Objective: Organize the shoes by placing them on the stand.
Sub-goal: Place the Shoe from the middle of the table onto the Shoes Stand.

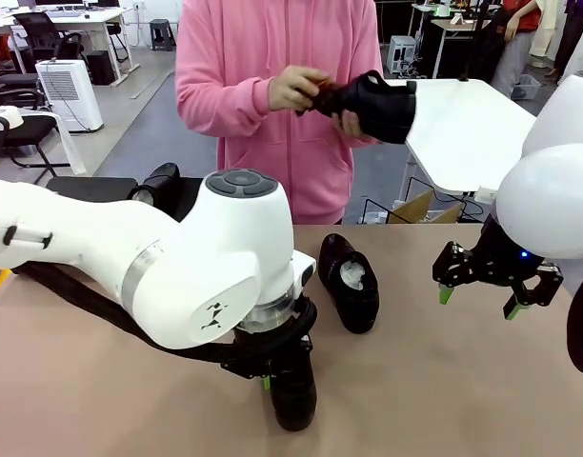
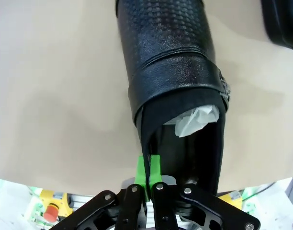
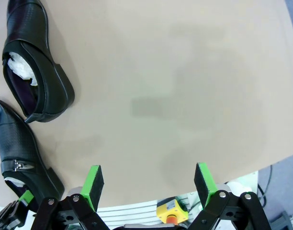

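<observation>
My left gripper point(image 1: 272, 379) is low at the table's front, shut on the side wall of a glossy black shoe point(image 1: 293, 392). In the left wrist view its green pads point(image 2: 147, 175) pinch the rim of this shoe point(image 2: 165, 62), with white paper point(image 2: 197, 120) inside. A second shoe point(image 1: 349, 282) lies on the table just beyond. The person in pink holds a third shoe point(image 1: 372, 103) in both hands. A fourth shoe point(image 1: 158, 183) rests by the black stand point(image 1: 87, 188) at the far left. My right gripper point(image 1: 482, 300) hovers open at the right, with both table shoes point(image 3: 36, 72) point(image 3: 17, 143) to its side.
The brown table top point(image 1: 482, 381) is bare in front of and under the right gripper. A white table point(image 1: 463, 124) and a cardboard box point(image 1: 420, 208) stand behind at the right. A yellow emergency-stop box point(image 3: 170, 211) sits below the table's near edge.
</observation>
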`<state>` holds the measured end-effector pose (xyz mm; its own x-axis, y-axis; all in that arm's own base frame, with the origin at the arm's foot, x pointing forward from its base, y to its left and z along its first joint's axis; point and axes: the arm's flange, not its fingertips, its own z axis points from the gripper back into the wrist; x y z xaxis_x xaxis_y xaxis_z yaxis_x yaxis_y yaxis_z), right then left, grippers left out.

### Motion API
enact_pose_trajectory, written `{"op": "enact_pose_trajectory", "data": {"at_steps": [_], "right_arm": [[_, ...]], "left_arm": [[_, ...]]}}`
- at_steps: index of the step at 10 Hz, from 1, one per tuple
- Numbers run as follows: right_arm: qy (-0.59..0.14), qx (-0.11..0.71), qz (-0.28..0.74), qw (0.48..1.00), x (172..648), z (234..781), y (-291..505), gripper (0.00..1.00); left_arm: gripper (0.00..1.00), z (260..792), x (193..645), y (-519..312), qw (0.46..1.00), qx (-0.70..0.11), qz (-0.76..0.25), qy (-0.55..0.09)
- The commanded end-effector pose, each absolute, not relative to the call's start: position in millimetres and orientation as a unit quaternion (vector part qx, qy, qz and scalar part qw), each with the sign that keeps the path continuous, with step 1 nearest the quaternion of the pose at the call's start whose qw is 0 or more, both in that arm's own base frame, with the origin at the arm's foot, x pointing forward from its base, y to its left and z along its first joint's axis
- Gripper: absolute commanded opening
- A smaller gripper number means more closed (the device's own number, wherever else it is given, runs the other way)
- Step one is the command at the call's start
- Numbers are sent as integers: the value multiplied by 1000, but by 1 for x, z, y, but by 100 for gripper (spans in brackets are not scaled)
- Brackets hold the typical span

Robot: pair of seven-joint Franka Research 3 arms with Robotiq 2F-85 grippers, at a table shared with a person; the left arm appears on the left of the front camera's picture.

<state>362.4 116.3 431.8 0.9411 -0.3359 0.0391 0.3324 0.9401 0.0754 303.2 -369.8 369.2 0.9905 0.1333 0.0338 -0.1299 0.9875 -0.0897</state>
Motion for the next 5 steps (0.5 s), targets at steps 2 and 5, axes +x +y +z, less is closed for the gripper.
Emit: {"op": "enact_pose_trajectory", "data": {"at_steps": [2,5], "right_arm": [[-29,43,-162,985,363,433,115,100],[-29,43,-162,985,363,433,115,100]], "left_arm": [[0,433,297,-310,992,-108,-13,-68],[0,458,337,-244,986,-100,-54,-122]]}}
